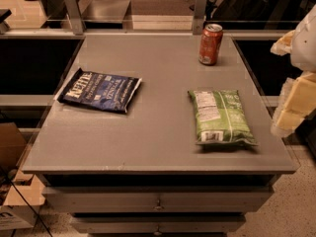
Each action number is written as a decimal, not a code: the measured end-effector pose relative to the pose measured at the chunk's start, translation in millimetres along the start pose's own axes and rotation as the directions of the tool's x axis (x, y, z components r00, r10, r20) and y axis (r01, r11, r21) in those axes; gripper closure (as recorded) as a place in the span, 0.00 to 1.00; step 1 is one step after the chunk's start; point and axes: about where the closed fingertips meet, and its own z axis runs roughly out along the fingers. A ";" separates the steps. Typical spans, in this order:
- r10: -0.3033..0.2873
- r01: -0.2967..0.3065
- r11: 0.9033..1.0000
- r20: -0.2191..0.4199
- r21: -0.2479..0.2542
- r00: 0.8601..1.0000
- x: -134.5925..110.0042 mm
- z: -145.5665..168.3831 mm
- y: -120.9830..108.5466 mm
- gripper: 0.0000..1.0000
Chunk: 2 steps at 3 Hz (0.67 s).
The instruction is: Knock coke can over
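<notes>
Grey desk is carrying the coke can, standing upright at the frame's upper right, while the gripper, open and empty, is hanging at the right edge, seemingly beginning an approach that calls for a sideways push on the can.

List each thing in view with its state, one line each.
coke can: upright, at the far right of the table.
blue chip bag: lying flat, left side.
green chip bag: lying flat, right side.
top drawer: shut.
gripper: beyond the table's right edge, apart from the can.
</notes>
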 end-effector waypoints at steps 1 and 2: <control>0.000 0.000 1.000 0.000 0.000 1.000 0.0 0.0 0.0 0.00; 0.014 -0.016 0.999 0.071 0.033 0.997 -3.2 2.6 -7.0 0.00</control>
